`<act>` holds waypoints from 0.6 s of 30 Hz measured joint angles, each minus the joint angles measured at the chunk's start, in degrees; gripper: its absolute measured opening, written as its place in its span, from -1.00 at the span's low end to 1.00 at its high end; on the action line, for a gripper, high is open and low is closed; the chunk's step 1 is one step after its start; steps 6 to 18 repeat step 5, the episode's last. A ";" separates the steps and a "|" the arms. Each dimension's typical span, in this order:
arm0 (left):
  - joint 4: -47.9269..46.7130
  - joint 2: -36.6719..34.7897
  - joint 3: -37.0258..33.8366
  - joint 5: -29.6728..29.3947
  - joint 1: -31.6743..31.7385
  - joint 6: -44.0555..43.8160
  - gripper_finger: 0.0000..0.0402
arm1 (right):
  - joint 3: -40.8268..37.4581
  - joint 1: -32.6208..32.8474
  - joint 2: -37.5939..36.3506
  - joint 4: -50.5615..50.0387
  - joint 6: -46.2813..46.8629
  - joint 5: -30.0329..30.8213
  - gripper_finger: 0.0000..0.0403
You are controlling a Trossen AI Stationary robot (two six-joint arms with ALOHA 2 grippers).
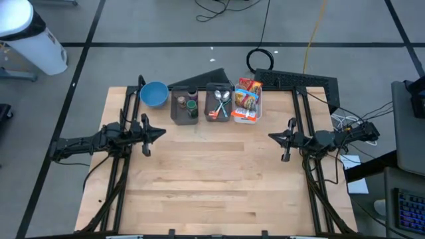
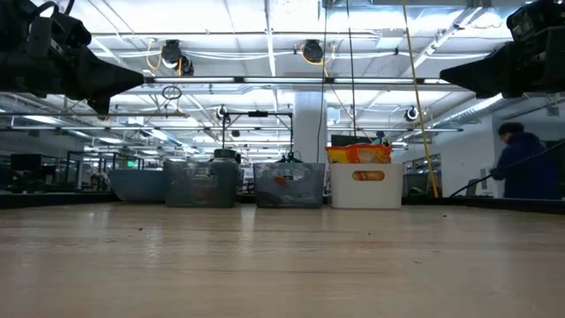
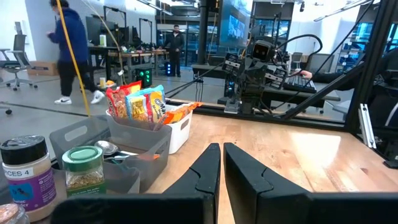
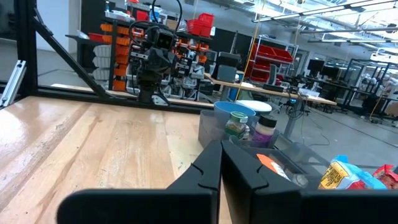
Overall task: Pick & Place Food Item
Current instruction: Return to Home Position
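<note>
**Task status:** judged complete or nearly so. No food item lies loose on the table (image 1: 212, 179). The noodle packs (image 1: 247, 94) stand in the white bin (image 1: 246, 121) at the table's rear edge, toward its right corner. The green spice bottle (image 1: 192, 105) stands in the left black bin (image 1: 179, 118), beside a second bottle. Between these two sits a middle bin (image 1: 219, 119) holding spoons. A blue bowl (image 1: 153, 93) sits nearest the rear left corner.

**Left gripper** (image 1: 161, 133): raised near the table's left edge, pointing inward. Fingers are closed to a thin slit and grip nothing.

**Right gripper** (image 1: 271, 137): mirrored near the right edge, same state, empty. Both sit well apart from the bins.

**Left to do, by estimate:** only settling the arms in their rest pose.

**Surface:** pale wood planks, bare across the centre and front.

**Room:** an open workshop with black floor tape, cables beyond the rear edge, workbenches, and a person (image 2: 523, 163) in blue off to one side
</note>
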 joint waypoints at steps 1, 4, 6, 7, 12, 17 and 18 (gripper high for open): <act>0.00 0.00 0.00 0.00 0.01 -0.01 -0.85 | 0.00 -0.02 0.00 -0.02 0.00 0.00 -1.00; 0.00 0.00 0.00 0.00 0.01 -0.01 -0.85 | 0.00 -0.01 0.00 -0.01 0.00 0.00 -0.98; 0.00 0.00 0.00 0.00 0.00 -0.02 -0.85 | 0.00 -0.02 0.00 -0.02 0.00 0.00 -0.98; 0.00 0.00 0.00 0.00 0.00 -0.02 -0.85 | 0.00 -0.02 0.00 -0.02 0.00 0.00 -0.98; 0.00 0.00 0.00 0.00 0.00 -0.02 -0.85 | 0.00 -0.02 0.00 -0.02 0.00 0.00 -0.98; 0.00 0.00 0.00 0.00 0.00 -0.02 -0.85 | 0.00 -0.02 0.00 -0.02 0.00 0.00 -0.98; 0.00 0.00 0.00 0.00 0.00 -0.02 -0.85 | 0.00 -0.02 0.00 -0.02 0.00 0.00 -0.98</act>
